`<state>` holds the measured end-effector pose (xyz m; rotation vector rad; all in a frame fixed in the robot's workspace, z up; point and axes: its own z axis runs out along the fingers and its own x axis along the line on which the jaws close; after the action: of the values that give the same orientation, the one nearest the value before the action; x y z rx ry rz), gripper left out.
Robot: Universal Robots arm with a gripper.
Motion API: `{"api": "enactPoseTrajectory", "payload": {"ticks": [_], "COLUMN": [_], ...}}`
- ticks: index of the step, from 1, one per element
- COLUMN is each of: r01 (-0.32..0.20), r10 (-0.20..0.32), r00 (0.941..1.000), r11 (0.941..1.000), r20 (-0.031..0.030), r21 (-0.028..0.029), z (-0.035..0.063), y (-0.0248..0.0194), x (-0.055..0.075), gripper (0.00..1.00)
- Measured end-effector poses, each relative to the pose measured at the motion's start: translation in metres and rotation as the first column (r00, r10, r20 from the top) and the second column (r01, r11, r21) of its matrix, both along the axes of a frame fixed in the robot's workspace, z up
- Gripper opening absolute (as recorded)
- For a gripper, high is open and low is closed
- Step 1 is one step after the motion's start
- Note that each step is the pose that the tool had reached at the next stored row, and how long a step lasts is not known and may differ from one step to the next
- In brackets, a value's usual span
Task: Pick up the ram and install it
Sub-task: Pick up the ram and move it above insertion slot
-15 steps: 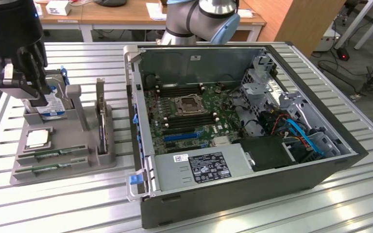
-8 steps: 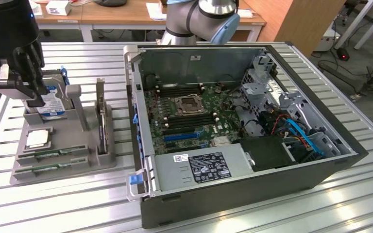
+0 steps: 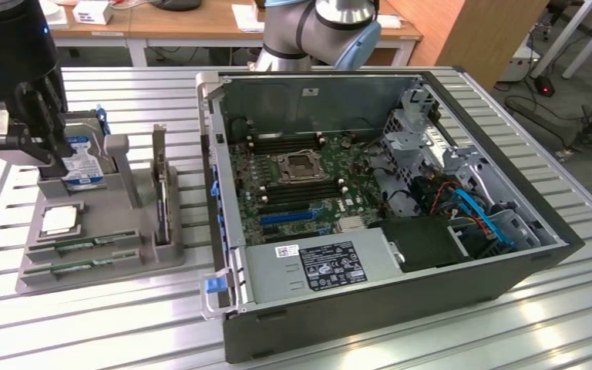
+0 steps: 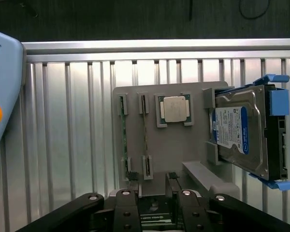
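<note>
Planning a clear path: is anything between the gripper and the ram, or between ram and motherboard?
Nothing visible covers the ram sticks in the gray fixture; the open gripper hangs above it, beside the upright hard drive. Toward the motherboard, the upright card and the case's side wall stand between.

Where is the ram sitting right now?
Two ram sticks lie side by side in the grey holder at the exterior view's left, next to the CPU chip and apart from the open computer case.
</note>
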<state>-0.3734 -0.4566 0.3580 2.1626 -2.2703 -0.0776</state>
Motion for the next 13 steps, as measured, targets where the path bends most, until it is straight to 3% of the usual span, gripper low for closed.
{"api": "enactPoseTrajectory", "payload": {"ticks": [8,13], "r01": [0.000,0.000], "r10": [0.000,0.000], "r00": [1.0000,1.0000], "r11": [1.0000,1.0000], "r20": [0.0000,-0.0001], "r21": [0.0000,0.0002], "z": [-0.0004,-0.0068], "y": [-0.0016,-0.0017], "x": [-0.0003,-0.0003], "gripper": [0.35,0.35]}}
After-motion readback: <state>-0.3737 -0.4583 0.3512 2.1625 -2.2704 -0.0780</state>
